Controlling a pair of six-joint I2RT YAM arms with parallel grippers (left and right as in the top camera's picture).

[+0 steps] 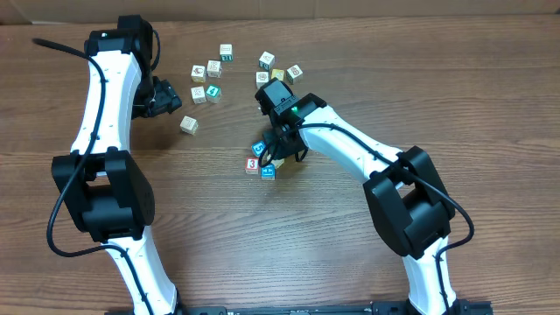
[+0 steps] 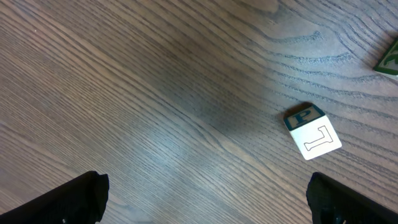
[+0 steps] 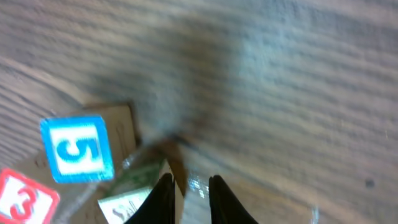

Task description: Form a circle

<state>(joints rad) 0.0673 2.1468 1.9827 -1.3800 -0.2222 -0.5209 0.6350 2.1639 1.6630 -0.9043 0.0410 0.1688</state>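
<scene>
The job looks close to its end. The circle (image 1: 262, 162) sits in the middle of the surface. It is a little ring of four cubes packed close: the blue 5 cube (image 3: 78, 149), the red 3 cube (image 3: 25, 200), a second blue cube (image 1: 268, 172) and a cream cube (image 3: 127, 202).

The right fingers (image 3: 188, 198) are down low, right beside the cream cube. They are only a tiny bit apart, and nothing shows in the gap, so they are not gripping. The step in hand looks like nudging the ring's cubes into place.

The next move should be gentle. The fingers need to stay low and go on nudging the cubes. A hard bump could push the cream cube out and break the ring.

The right arm reaches in from the lower right, with its wrist bent so the fingers point down at the wood.

The left arm stretches up the left side, well apart from the ring. The left fingers (image 1: 171, 98) are spread wide and hold nothing. They hang over bare wood near a white cube (image 2: 311, 132).
</scene>
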